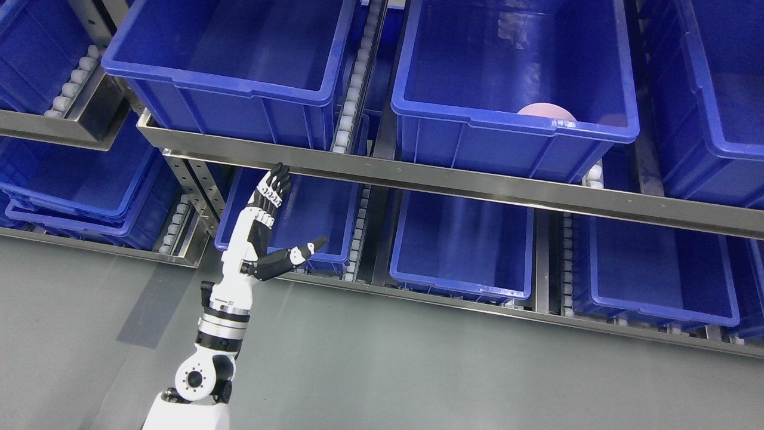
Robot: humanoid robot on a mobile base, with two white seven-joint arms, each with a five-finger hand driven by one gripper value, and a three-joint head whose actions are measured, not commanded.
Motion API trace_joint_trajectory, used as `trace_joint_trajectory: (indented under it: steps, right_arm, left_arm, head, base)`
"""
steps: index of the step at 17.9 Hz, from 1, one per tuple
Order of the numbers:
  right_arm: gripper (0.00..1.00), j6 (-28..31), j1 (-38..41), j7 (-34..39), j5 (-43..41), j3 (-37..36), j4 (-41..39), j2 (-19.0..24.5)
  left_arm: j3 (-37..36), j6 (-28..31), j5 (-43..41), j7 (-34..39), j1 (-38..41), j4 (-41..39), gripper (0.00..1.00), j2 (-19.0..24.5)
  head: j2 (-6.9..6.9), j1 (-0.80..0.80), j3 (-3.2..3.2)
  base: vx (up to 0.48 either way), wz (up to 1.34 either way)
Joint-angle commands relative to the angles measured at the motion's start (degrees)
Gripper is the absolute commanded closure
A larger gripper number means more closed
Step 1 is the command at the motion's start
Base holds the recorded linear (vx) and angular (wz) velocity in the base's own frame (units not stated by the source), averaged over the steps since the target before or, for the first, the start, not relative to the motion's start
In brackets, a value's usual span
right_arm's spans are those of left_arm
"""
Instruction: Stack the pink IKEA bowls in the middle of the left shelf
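Observation:
A pink bowl (546, 111) lies inside the blue bin (513, 128) at the upper right of the middle shelf level; only its rounded top shows above the bin's front rim. My left hand (292, 218) rises from the lower left, open, with fingers straight up and thumb spread to the right. It holds nothing and hovers in front of a lower blue bin (298, 215), just under the steel shelf rail (418, 176). The hand is well to the left of the pink bowl.
A blue bin (239, 77) sits at the upper left on the same level. More blue bins (465, 245) fill the lower level and both sides. White rollers (355, 89) run between the bins. Grey floor (418, 370) spreads below the rack.

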Motion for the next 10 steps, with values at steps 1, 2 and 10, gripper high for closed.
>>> trace_joint_trajectory:
  steps: [1, 2, 10]
  right_arm:
    - [0.0, 0.0, 1.7, 0.0, -2.1, -0.6, -1.9, -1.0]
    - [0.0, 0.0, 1.7, 0.0, -2.1, -0.6, -1.9, -1.0]
    - [0.0, -0.1, 1.7, 0.0, -2.1, -0.7, -1.9, -1.0]
  left_arm:
    - [2.9, 0.3, 0.0, -0.1, -0.6, 0.0, 0.0, 1.0]
    - [2.8, 0.3, 0.0, -0.1, -0.7, 0.0, 0.0, 1.0]
    - [2.8, 2.3, 0.0, -0.1, -0.8, 0.2, 0.0, 1.0]
  head:
    - [0.0, 0.0, 0.0]
    - [0.0, 0.0, 0.0]
    - [0.0, 0.0, 0.0]
  base:
    - [0.0, 0.0]
    - [0.0, 0.0]
    - [0.0, 0.0]
